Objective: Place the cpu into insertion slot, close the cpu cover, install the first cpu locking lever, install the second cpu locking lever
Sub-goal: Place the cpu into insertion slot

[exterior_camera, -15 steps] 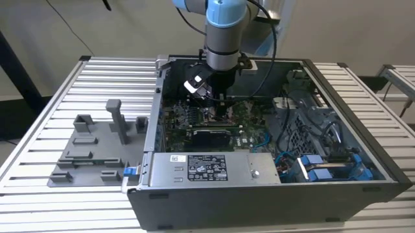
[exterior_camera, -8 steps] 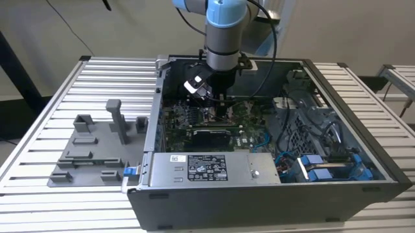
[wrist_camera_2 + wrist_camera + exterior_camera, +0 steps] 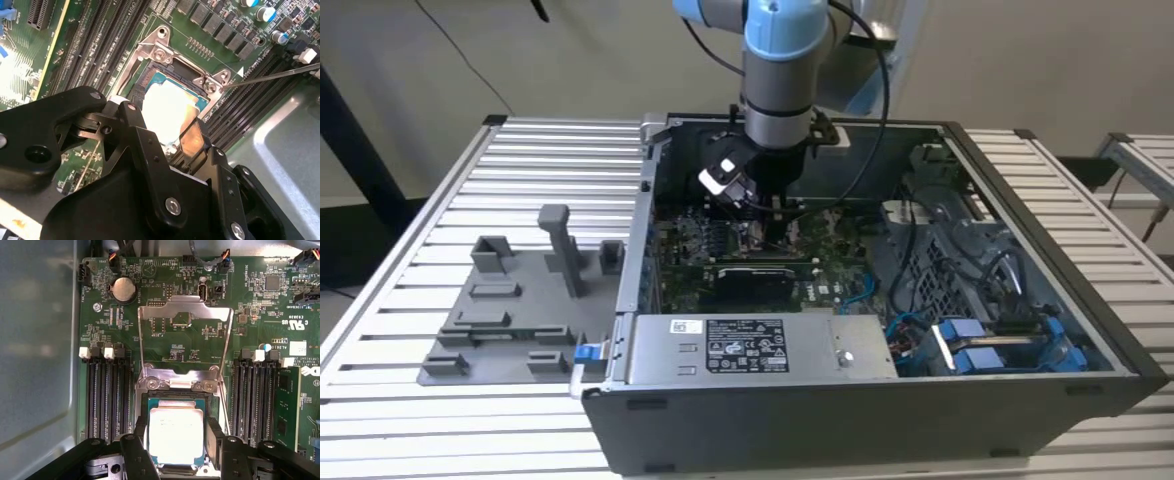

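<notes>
- Standing open on a slatted table point(image 3: 534, 160), the computer case point(image 3: 854, 410) had the arm point(image 3: 781, 60) reaching down into it.
- The gripper point(image 3: 161, 121), in the second wrist view, was narrowed against opposite edges of the cpu point(image 3: 165, 100).
- The cpu cover point(image 3: 186, 307) stood swung open, just beyond the insertion slot point(image 3: 177, 386).
- The cpu was held just above that slot.

I see a white label point(image 3: 747, 346) on the grey box point(image 3: 861, 335), low in the exterior view. I cannot read its print.
</notes>
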